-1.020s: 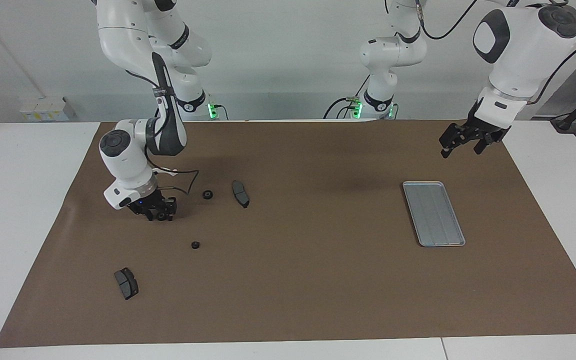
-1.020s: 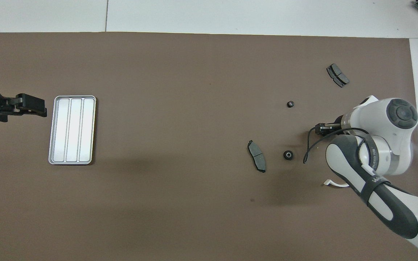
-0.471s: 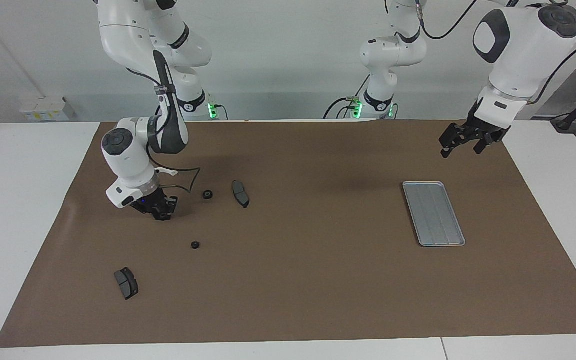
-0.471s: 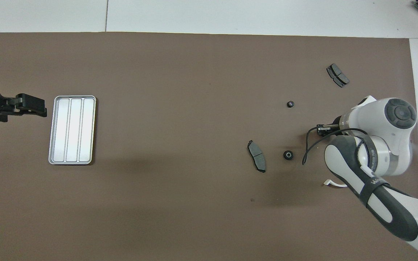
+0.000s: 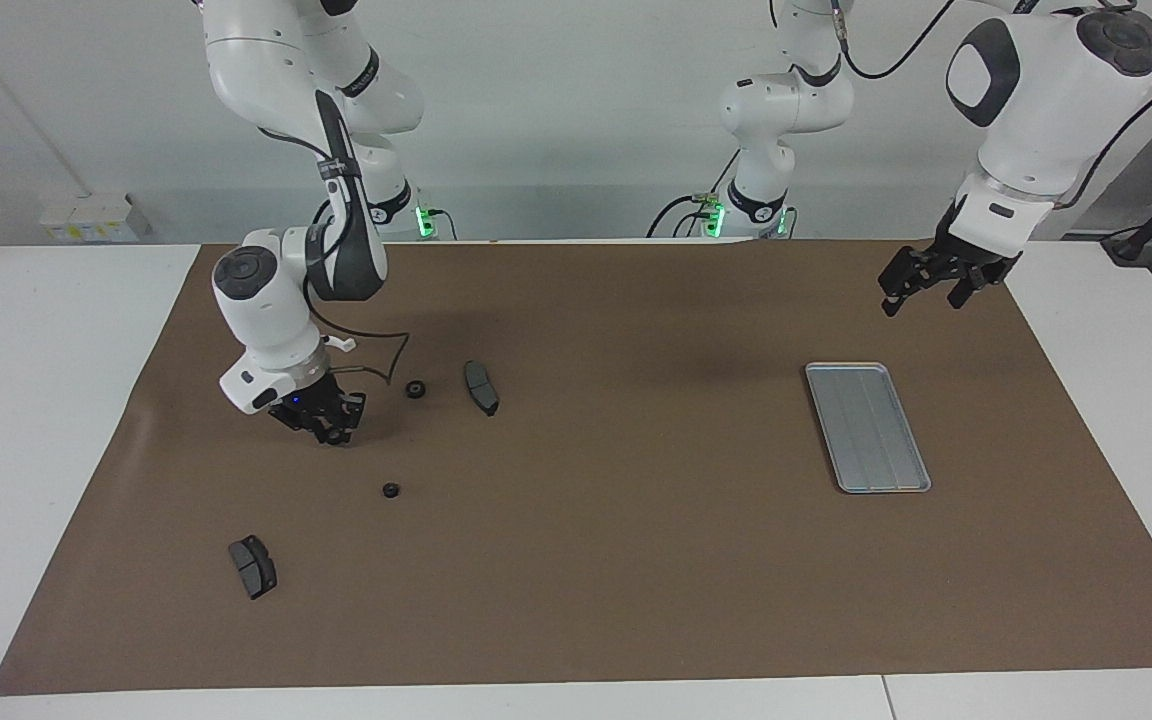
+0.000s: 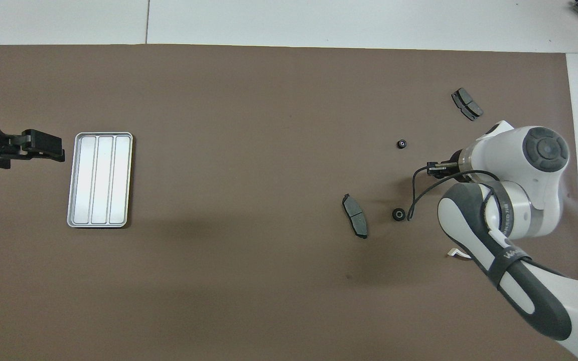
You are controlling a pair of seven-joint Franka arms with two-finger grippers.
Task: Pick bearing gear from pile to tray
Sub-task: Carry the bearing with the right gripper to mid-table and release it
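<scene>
Bearing gear (image 5: 334, 436) gripped in right tool (image 5: 333, 430) above mat; left tool (image 5: 921, 290) open near tray (image 5: 867, 427).

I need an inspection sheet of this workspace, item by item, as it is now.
Surface: brown mat on white table.
Job's things: tray empty; two gears on the mat, right arm's end.
Clutter: two brake pads near the gears.
Claws: right claw low beside one gear; left claw open, waiting near the tray.
Cables: black cable loops at right wrist.
Surroundings: green lights at arm bases.
</scene>
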